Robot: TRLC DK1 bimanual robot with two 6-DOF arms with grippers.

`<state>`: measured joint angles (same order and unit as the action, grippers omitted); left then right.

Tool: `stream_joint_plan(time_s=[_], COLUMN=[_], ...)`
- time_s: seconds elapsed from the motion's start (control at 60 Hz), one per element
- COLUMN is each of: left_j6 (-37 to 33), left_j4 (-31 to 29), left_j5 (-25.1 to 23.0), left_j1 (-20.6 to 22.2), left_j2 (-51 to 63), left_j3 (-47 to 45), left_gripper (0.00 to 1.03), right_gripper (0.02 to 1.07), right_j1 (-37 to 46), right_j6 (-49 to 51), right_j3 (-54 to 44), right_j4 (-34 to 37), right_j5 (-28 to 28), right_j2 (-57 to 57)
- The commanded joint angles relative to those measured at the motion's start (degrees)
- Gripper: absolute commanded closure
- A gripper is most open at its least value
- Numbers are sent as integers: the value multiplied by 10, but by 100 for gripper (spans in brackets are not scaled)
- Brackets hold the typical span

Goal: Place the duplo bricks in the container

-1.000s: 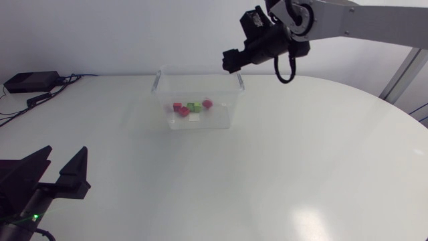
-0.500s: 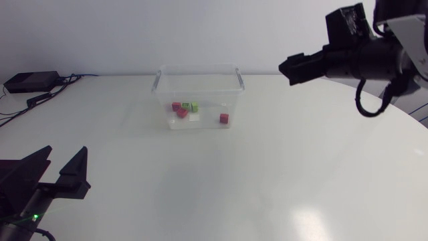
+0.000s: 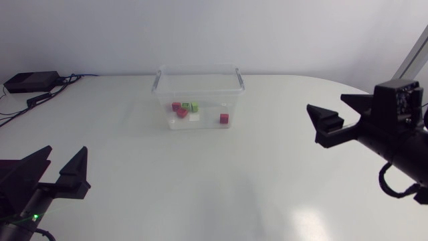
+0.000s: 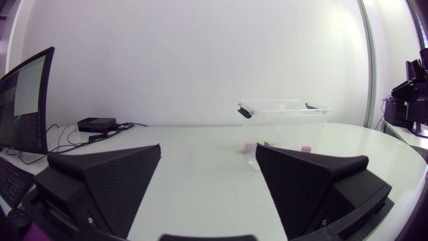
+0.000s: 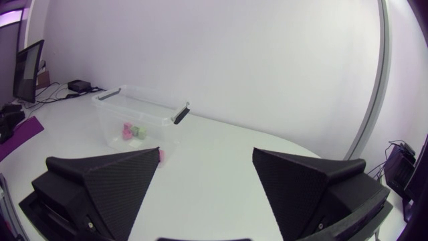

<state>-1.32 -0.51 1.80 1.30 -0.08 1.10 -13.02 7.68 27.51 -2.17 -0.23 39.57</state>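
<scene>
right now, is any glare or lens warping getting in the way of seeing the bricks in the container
Head view: one soft glare patch on the bare table, far from the container; the bricks show plainly through its clear wall. Left wrist view: fisheye curves lines near the sides, and the bricks look pale behind the wall. Right wrist view: same curving, bricks visible beyond the open right pincer.

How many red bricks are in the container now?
3. The back-left red brick and front-left red brick sit beside the green brick; the lone red brick lies by the right wall of the container. Hazy walls may hide more.
</scene>
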Motion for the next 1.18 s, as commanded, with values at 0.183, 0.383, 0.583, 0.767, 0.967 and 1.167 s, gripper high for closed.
stream_joint_plan(time_s=[0.183, 0.383, 0.583, 0.767, 0.967, 1.167], left_j6=[0, 3, 6, 9, 12, 13], left_j4=[4, 5, 5, 5, 5, 5], left_j5=[1, -3, -8, -12, -17, -18], left_j1=[1, -2, -6, -9, -12, -13], left_j2=[-6, -4, -3, -1, 0, 1], left_j3=[-11, -11, -11, -11, -11, -11], left_gripper=[4, 4, 4, 4, 4, 4], right_gripper=[7, 7, 7, 7, 7, 7], right_j1=[10, 37, 67, 93, 121, 130], right_j6=[-2, -19, -38, -54, -71, -77], right_j3=[-116, -152, -192, -226, -262, -275], right_j4=[11, 14, 16, 19, 21, 22], right_j5=[-4, -3, -1, 0, 2, 2], right_j2=[-140, -197, -262, -318, -375, -396])
